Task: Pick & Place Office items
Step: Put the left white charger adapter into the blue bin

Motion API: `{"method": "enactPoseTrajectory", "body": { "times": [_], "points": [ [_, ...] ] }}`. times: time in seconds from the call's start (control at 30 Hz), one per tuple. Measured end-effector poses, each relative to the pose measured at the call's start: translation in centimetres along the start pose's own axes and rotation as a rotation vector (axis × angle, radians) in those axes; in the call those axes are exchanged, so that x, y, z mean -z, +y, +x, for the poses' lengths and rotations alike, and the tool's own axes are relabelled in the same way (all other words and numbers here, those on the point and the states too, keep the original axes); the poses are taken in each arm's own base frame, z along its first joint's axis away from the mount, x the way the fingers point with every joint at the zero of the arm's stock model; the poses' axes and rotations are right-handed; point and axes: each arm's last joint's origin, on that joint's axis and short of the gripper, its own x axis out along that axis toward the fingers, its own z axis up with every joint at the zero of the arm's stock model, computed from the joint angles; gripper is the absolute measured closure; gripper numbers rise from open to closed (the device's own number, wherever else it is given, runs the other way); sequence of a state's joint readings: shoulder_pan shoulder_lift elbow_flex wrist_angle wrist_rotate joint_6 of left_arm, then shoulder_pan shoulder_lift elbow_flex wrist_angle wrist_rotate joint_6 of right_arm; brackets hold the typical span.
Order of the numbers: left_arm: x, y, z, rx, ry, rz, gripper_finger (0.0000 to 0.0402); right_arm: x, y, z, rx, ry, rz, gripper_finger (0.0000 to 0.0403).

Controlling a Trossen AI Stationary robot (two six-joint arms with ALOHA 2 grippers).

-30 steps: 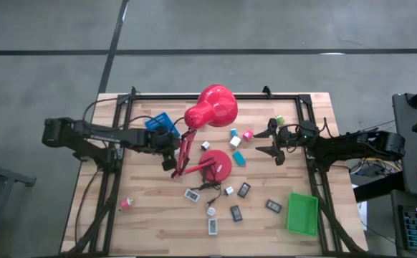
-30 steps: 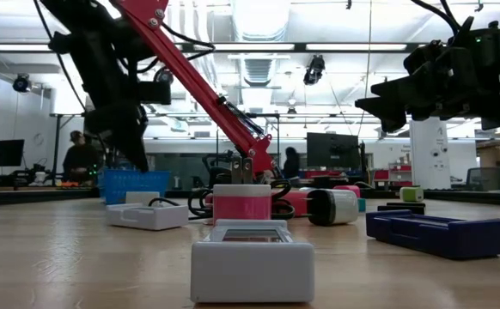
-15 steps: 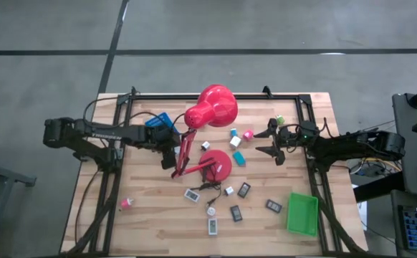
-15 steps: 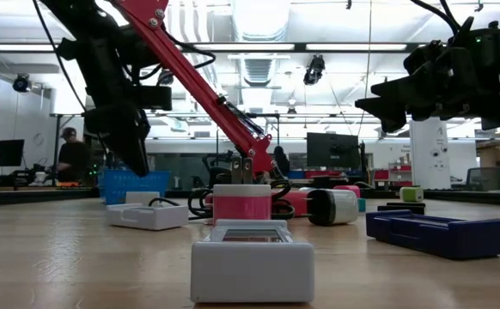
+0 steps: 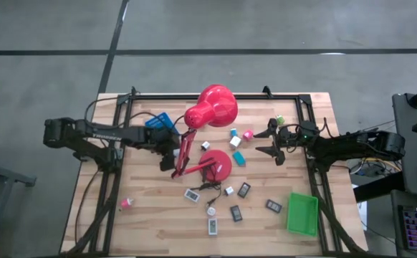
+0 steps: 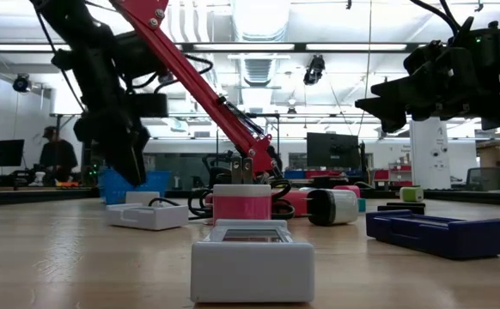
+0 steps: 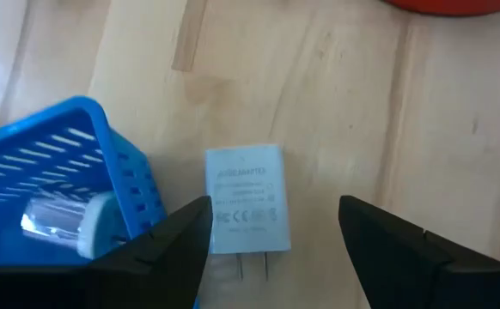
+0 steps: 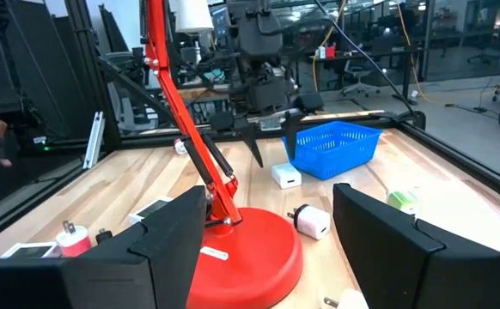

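My left gripper (image 5: 168, 148) (image 7: 276, 249) stands open beside the red lamp's arm. Its fingers hang on either side of a white plug adapter (image 7: 245, 209) without touching it. The adapter lies flat on the wood beside the blue basket (image 7: 61, 193) (image 5: 160, 122). A white piece (image 7: 61, 219) lies in the basket. My right gripper (image 5: 274, 143) (image 8: 267, 257) hovers open and holds nothing, right of the lamp's base (image 5: 216, 165). Pink (image 5: 248, 134), teal (image 5: 238, 158) and green (image 5: 281, 120) blocks lie near it.
The red desk lamp (image 5: 212, 107) stands mid-table with its arm slanting between the two grippers. Dark and white flat pieces (image 5: 243, 190) (image 5: 213, 226) lie toward the near edge. A green tray (image 5: 302, 213) sits near right and a pink block (image 5: 125, 204) near left.
My left gripper has opened and come down a little. The white adapter lies on the table beside the blue basket. My right gripper has kept still.
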State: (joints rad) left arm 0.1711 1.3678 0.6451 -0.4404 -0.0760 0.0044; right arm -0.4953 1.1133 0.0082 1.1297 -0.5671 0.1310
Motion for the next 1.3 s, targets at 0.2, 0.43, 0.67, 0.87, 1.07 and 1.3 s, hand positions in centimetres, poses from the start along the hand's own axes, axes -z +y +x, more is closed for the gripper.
{"method": "enactPoseTrajectory", "body": {
  "times": [0.2, 0.43, 0.67, 0.87, 1.07, 1.3],
  "points": [
    [0.6, 0.3, 0.5, -0.062, -0.006, -0.017, 0.0142, 0.0, 0.0, 0.0, 0.000, 0.000, -0.003, 0.0156],
    [0.5, 0.5, 0.7, -0.051, -0.032, -0.029, 0.0142, 0.0, 0.0, 0.0, 0.000, -0.001, -0.001, 0.0156],
    [0.9, 0.3, 2.3, -0.036, 0.031, -0.034, 0.0142, 0.0, 0.0, 0.0, 0.000, -0.002, -0.002, 0.0156],
    [0.8, 0.3, 2.9, -0.043, 0.029, -0.025, 0.0142, 0.0, 0.0, 0.0, 0.000, -0.002, -0.002, 0.0156],
    [0.7, 0.4, 3.1, -0.044, 0.018, -0.035, 0.0166, 0.0, 0.0, 0.0, 0.001, -0.002, -0.002, 0.0156],
    [0.6, 0.4, 3.2, -0.047, 0.005, -0.048, 0.0244, 0.0, 0.0, 0.0, 0.002, -0.002, -0.001, 0.0156]
  ]
}}
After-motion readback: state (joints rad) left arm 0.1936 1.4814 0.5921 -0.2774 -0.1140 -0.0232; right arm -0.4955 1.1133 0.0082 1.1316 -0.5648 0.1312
